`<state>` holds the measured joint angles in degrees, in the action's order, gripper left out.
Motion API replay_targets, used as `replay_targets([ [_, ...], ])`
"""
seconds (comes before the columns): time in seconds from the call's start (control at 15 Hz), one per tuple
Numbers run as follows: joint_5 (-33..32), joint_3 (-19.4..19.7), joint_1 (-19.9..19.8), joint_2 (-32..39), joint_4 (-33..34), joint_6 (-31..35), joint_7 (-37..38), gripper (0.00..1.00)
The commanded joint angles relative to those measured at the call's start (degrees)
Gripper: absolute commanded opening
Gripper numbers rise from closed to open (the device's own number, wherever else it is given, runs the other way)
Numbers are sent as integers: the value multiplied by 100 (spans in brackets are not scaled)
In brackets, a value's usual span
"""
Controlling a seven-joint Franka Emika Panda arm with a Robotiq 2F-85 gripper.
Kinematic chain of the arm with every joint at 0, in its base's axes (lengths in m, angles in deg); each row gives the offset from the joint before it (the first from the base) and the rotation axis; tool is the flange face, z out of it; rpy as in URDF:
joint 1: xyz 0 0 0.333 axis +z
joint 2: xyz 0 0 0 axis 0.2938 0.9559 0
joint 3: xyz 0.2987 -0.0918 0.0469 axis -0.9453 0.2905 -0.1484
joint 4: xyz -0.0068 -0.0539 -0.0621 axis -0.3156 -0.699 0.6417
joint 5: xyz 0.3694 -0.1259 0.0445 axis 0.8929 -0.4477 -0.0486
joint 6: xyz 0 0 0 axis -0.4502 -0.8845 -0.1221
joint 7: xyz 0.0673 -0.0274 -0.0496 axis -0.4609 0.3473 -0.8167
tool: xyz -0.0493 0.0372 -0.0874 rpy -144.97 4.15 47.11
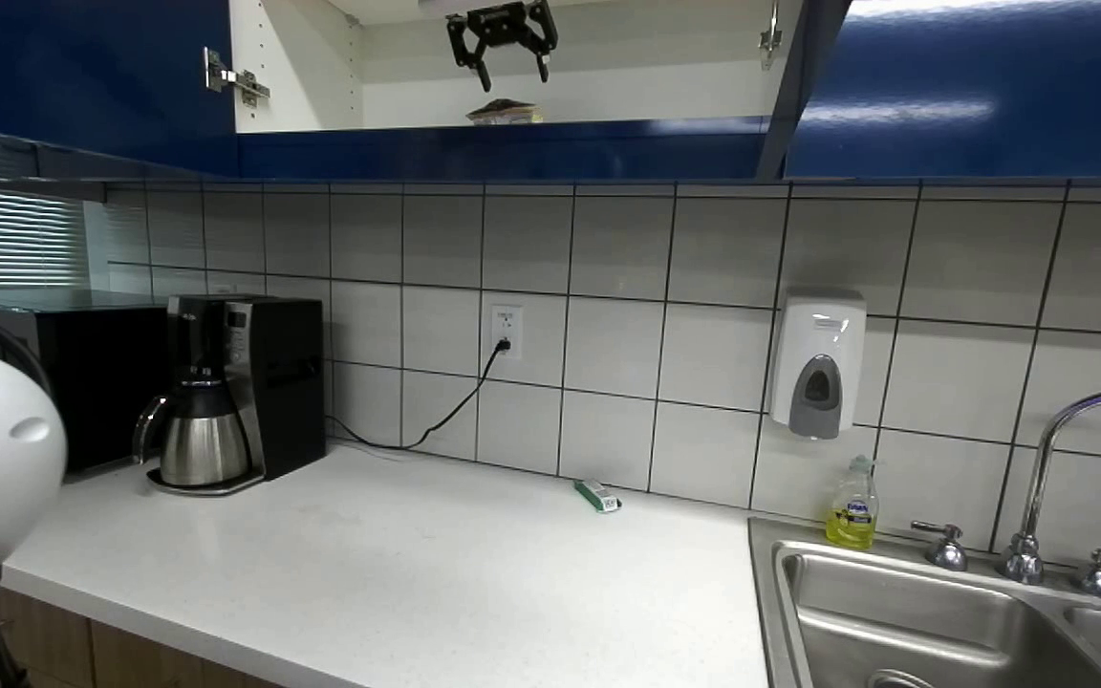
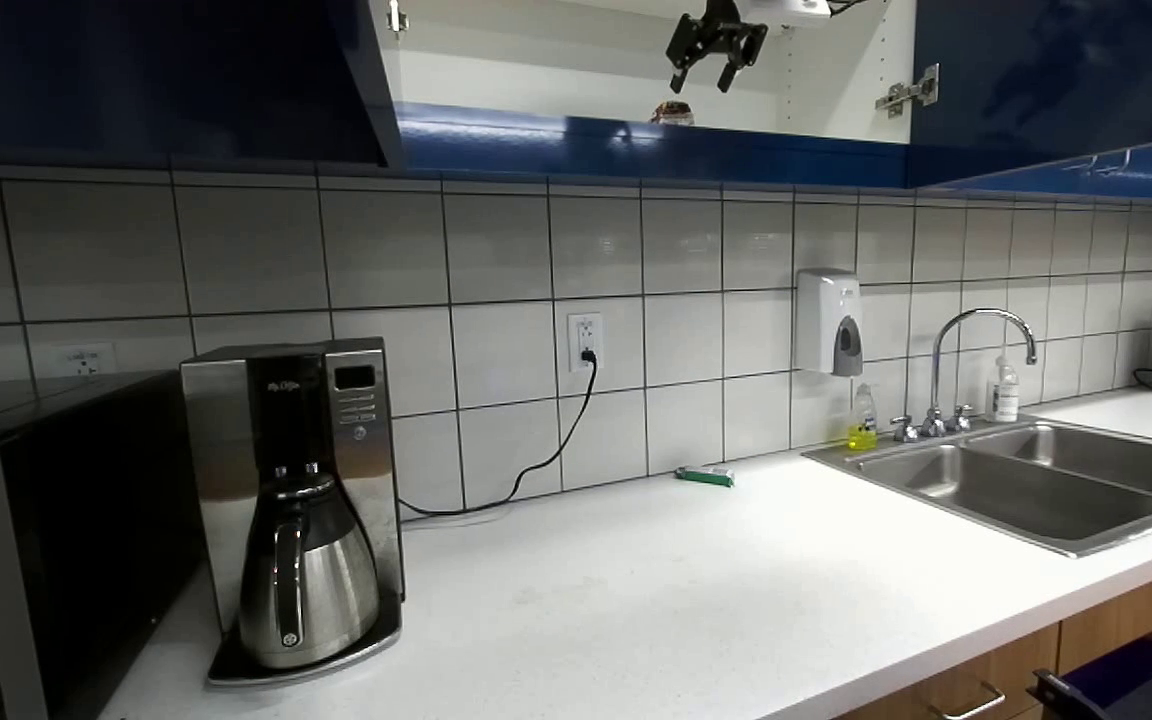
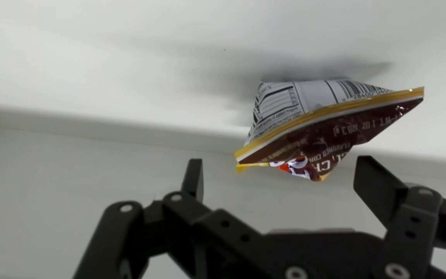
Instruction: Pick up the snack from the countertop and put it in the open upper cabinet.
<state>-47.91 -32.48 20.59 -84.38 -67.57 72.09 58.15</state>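
Note:
The snack, a crinkly brown-red and whitish packet, lies inside the open upper cabinet [image 1: 503,154] in both exterior views; I see the snack [image 1: 505,113] just above the blue front edge, which hides its base. The snack also shows in the other exterior picture [image 2: 673,113] and in the wrist view [image 3: 316,128], where its barcode side and gold edge are visible. My gripper [image 1: 515,83] is inside the cabinet opening, above the snack and apart from it. In the wrist view the gripper [image 3: 279,166] has its fingers wide apart with nothing held. The white countertop [image 1: 417,573] is below.
Open blue doors [image 1: 82,76] flank the cabinet. A coffee machine [image 2: 306,510] and black microwave [image 2: 86,530] stand on the counter. A green-and-white item [image 1: 597,496] lies by the tiled wall. A soap dispenser [image 1: 818,363], dish soap [image 1: 852,511] and steel sink [image 1: 895,612] are nearby.

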Motion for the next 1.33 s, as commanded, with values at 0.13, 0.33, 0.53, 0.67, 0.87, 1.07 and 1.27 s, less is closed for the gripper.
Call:
replay_targets([
  [0.13,118,51,17,-602,-526,-395,-268,100],
  [0.33,-47,11,40,-1062,-894,-1018,-279,100],
  [0.53,-134,-222,-158,-1510,-1204,-1638,-289,100],
  [0.67,-199,-263,-150,-1820,-1452,-1975,-307,100],
  [0.87,-255,-292,-117,-2257,-1945,-2303,-412,100],
  [1.07,-284,-300,-109,-2703,-2662,-2174,-457,100],
  [1.27,-260,-253,-62,-3089,-3402,-1995,-631,100],
])
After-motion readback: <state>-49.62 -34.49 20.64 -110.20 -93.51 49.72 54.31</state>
